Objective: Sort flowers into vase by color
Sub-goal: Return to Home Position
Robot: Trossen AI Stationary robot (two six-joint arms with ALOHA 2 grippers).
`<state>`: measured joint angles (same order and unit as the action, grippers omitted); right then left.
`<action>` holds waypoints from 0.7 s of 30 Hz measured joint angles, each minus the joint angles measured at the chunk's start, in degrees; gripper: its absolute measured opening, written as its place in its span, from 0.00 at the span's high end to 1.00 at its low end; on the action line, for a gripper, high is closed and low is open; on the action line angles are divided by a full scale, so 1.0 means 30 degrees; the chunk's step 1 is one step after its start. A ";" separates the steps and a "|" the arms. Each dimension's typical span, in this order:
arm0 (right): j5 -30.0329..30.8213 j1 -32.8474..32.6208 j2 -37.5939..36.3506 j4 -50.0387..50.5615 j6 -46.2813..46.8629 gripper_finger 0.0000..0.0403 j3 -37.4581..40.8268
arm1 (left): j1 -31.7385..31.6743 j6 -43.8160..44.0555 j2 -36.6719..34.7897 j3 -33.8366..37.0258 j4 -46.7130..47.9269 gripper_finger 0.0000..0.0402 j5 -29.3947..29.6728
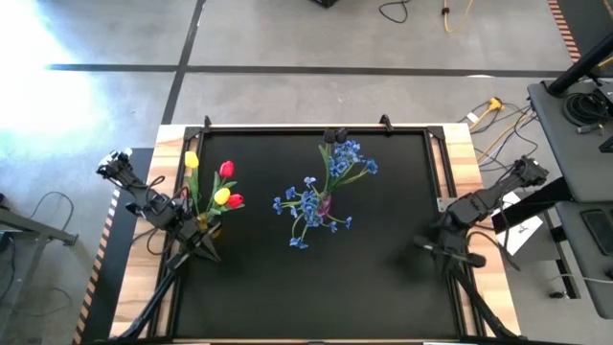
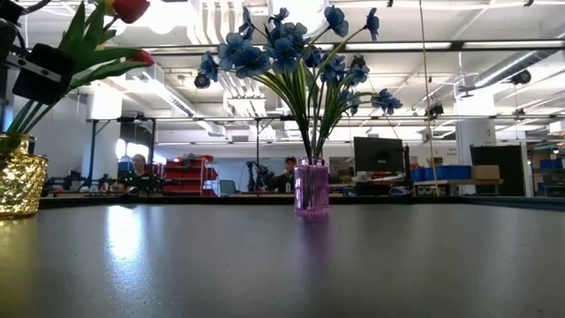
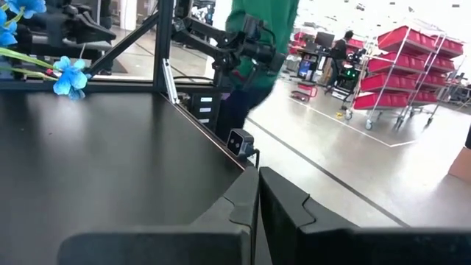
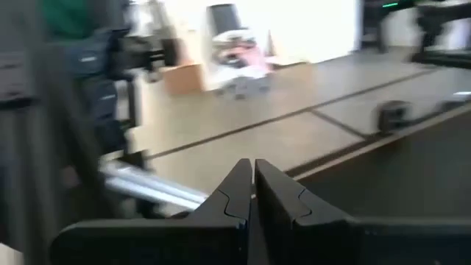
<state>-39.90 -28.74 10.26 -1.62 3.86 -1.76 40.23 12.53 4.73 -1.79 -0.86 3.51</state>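
Note:
A gold vase (image 1: 204, 226) at the table's left holds red tulips (image 1: 227, 170) and yellow tulips (image 1: 221, 196) by their green stems. Mid-table, a pink vase (image 2: 311, 187) stands upright and holds the bunch of blue flowers (image 2: 282, 46). My left gripper (image 3: 257, 193) is shut and empty. It points level over the table's left side, just on the near side of the gold vase (image 2: 18, 181). My right gripper (image 4: 254, 184) is also shut and empty. It sits low at the table's right side, well away from both vases.
The black table top (image 1: 383, 278) lies bare in front of and to the right of the pink vase (image 1: 324, 204). A raised frame (image 1: 287, 126) runs along the far edge. Cables and a side table (image 1: 575, 144) lie beyond the right edge. People and red racks show in the room behind.

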 joint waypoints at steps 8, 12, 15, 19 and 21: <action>-0.1141 0.0005 0.0007 0.0012 0.0000 0.97 0.0007 | 0.0000 0.0000 0.0291 0.0002 0.0015 1.00 0.0000; -0.1142 0.0005 0.0000 0.0012 0.0025 0.97 0.0015 | 0.0000 0.0000 0.0422 -0.0003 0.0015 1.00 -0.0001; -0.1135 0.0005 0.0000 0.0012 0.0051 0.97 0.0015 | 0.0000 0.0000 0.0494 -0.0003 0.0022 1.00 -0.0007; -0.1129 0.0005 0.0000 0.0005 0.0042 0.97 0.0022 | 0.0000 0.0000 0.0572 -0.0001 0.0022 1.00 -0.0007; -0.0300 0.0002 0.0007 -0.0006 -0.0282 0.97 0.0029 | 0.0000 0.0000 0.0577 -0.0001 0.0022 1.00 -0.0007</action>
<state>-40.80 -28.74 10.28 -1.64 3.01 -1.67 40.23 12.53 6.46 -1.80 -0.80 3.49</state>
